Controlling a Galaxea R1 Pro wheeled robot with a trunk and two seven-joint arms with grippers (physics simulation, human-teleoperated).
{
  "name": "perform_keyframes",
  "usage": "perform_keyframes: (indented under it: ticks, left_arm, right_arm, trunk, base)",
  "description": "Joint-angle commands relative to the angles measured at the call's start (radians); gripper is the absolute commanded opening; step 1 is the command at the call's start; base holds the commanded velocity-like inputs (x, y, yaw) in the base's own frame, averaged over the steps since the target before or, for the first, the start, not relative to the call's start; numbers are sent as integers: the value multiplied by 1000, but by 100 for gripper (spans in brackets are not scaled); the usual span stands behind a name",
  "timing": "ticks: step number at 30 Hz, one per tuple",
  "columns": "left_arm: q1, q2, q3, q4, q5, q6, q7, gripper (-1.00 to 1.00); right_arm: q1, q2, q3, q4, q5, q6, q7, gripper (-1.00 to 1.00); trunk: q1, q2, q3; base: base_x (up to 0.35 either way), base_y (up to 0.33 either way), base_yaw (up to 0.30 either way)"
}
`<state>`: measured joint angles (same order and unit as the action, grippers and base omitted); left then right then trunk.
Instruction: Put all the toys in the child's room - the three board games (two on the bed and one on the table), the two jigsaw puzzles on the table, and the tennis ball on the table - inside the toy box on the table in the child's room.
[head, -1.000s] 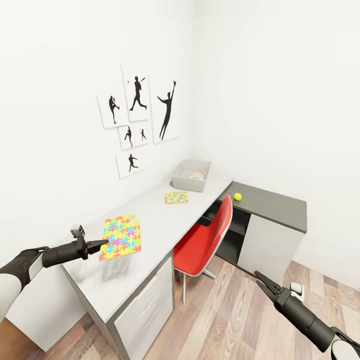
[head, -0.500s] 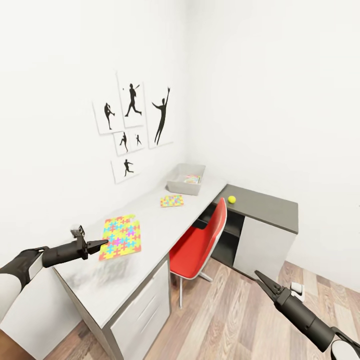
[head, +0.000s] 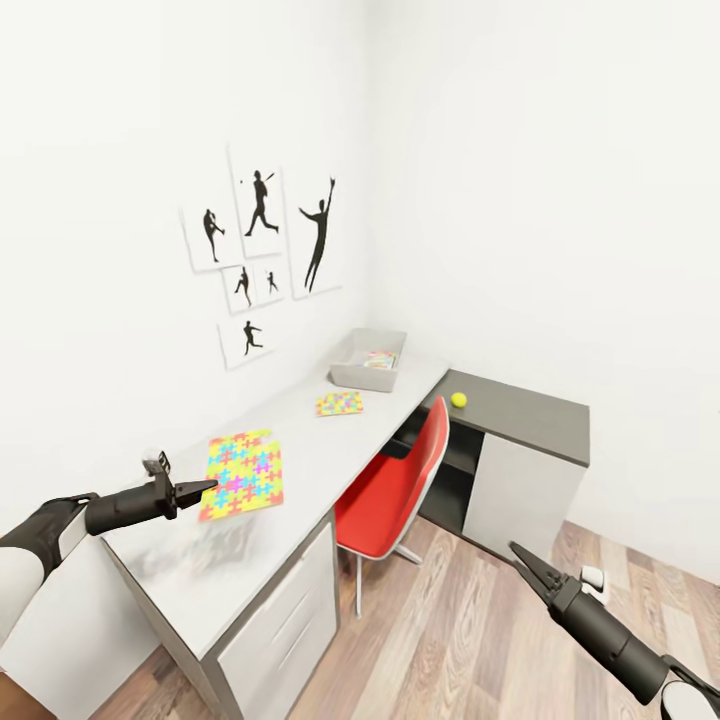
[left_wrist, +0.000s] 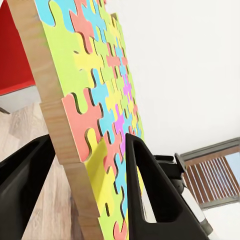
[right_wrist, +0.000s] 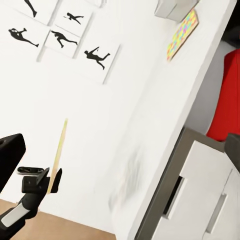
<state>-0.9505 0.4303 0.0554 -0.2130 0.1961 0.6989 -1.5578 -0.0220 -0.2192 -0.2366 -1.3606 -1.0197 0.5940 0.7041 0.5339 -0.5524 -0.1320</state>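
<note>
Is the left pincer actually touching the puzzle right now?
Touching. The left wrist view shows the puzzle clamped edge-on between the left pincer's two black fingers, with no gap on either side.

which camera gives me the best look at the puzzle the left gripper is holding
The left wrist view: the held jigsaw puzzle shows close up, clamped between the left gripper fingers. The head view shows its whole face, smaller; the right wrist view shows it edge-on, thin.
</note>
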Motion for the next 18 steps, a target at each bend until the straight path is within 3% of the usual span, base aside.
perform_keyframes:
  ticks: [1, 18]
  left_arm:
    - [-1, 0, 5, 0, -7, 10, -5, -100]
    - [-1, -1, 6, 0, -7, 8, -4, -100]
  right_arm:
    - [-1, 0, -1, 1, -6, 7, 0, 100]
    - [-1, 0, 0, 3, -5, 7, 0, 100]
  trunk:
    - [0, -2, -1]
    - [0, -2, 1]
  base:
    - [0, -20, -163]
    - [26, -219, -20]
